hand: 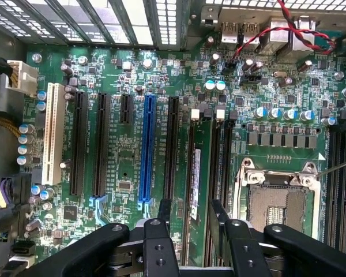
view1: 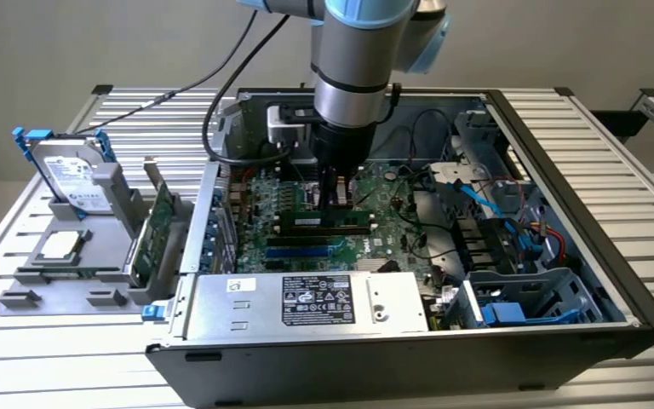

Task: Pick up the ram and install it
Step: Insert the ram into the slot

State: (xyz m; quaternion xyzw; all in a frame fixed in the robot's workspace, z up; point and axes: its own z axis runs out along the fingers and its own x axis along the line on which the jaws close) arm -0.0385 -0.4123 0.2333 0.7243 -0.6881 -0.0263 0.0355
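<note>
Scanning from the exterior view's left: grey plastic parts rack (view1: 65,256), then the open black metal computer case (view1: 577,213). The long thin green ram stick (hand: 199,167) stands in a motherboard slot mid-board. The black two-finger gripper (view1: 336,203) is over it, fingers (hand: 164,213) spread wide either side, not clamping. Risk: the stick may be only half-seated, and a finger catching it could tilt it or lever it out.

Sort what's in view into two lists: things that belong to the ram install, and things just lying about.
Job in hand:
- the ram, standing in a slot
- the gripper, open, a finger on each side of the ram
- the motherboard

Lying about:
- hard drive, in the grey holder outside the case
- expansion card, same holder
- power supply
- CPU socket
</note>
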